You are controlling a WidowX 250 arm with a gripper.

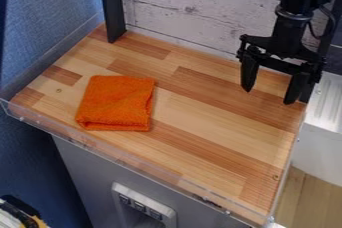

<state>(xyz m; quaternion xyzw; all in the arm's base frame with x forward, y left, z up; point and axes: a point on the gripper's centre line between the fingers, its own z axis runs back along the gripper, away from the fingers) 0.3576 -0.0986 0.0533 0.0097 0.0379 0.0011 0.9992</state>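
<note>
The orange cloth (116,103) lay folded on the left part of the wooden tabletop (220,144), near its clear front edging (127,159). Farther back, at the right, the gripper (270,97) hung with its fingers spread wide, well apart from the cloth, before whitewashed boards (180,9).

The cloth (117,103) lies flat on the left part of the counter (220,137), well apart from the gripper (268,97), which hangs over the far right part. Behind the counter stands the wall (180,9), with a post (112,9) at the far left corner, left of the gripper and beyond the cloth. A rail (133,158) runs along the counter's near edge, and the switch panel (167,217) sits below it.
</note>
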